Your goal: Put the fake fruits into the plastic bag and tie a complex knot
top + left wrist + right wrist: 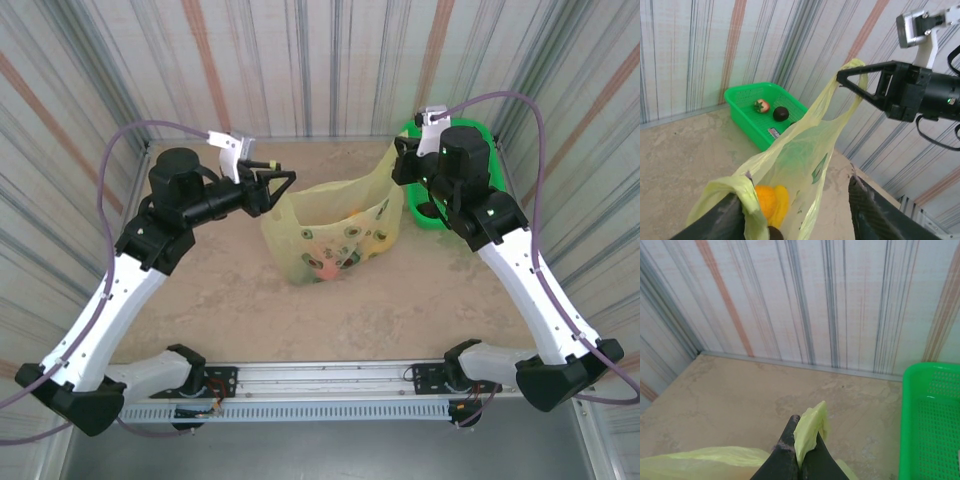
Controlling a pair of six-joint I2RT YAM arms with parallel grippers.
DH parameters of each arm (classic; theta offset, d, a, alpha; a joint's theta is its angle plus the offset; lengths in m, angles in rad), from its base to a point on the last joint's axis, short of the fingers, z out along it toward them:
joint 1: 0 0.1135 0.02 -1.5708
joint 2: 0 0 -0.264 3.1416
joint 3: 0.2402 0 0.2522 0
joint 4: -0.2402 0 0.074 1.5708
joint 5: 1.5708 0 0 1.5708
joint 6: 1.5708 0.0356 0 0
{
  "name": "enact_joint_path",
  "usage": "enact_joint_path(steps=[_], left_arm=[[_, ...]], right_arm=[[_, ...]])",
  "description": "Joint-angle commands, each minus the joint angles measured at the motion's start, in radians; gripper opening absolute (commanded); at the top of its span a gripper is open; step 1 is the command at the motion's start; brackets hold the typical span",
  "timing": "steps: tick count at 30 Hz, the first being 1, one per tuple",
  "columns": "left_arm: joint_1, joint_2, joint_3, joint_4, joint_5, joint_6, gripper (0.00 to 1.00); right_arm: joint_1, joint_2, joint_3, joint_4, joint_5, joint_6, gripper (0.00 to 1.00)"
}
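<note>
R gripper (801, 440) is pinching 1 handle of the plastic bag (335, 225) aloft; L gripper (283, 188) is about half open at its opposite rim. Some fake fruits (325, 262) are sitting inside, centre of desk (230, 290); 2 more in green basket (745, 120).

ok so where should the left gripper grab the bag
Probably the bag's slack crumpled handle, draped beside the left gripper. Come in from the left arm's side, jaws across the flattened strip: the right gripper holds the other handle high, so this side sags.
</note>
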Motion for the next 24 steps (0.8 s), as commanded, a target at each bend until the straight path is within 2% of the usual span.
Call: enact_joint_path(steps=[1, 5, 9, 13, 18, 24], left_arm=[[-0.003, -0.056, -0.05, 0.001, -0.038, 0.065, 0.62], [-0.003, -0.12, -0.135, 0.015, -0.013, 0.111, 0.66], [-0.003, -0.201, -0.248, 0.034, -0.049, 0.168, 0.67], [-0.003, -0.256, -0.376, 0.142, -0.06, 0.228, 0.7], [-0.003, -0.218, -0.509, 0.409, -0.099, 0.294, 0.94], [0.002, -0.062, -0.517, 0.624, -0.036, 0.345, 0.96]], right_arm=[[-0.007, -0.019, 0.038, 0.011, -0.044, -0.022, 0.0], [-0.01, -0.016, 0.04, 0.006, -0.047, -0.029, 0.0], [-0.016, -0.02, 0.04, 0.006, -0.063, -0.031, 0.0], [-0.018, -0.024, 0.037, 0.008, -0.077, -0.029, 0.0], [-0.017, -0.029, 0.034, 0.01, -0.094, -0.025, 0.0], [-0.018, -0.035, 0.031, 0.012, -0.105, -0.023, 0.0]])
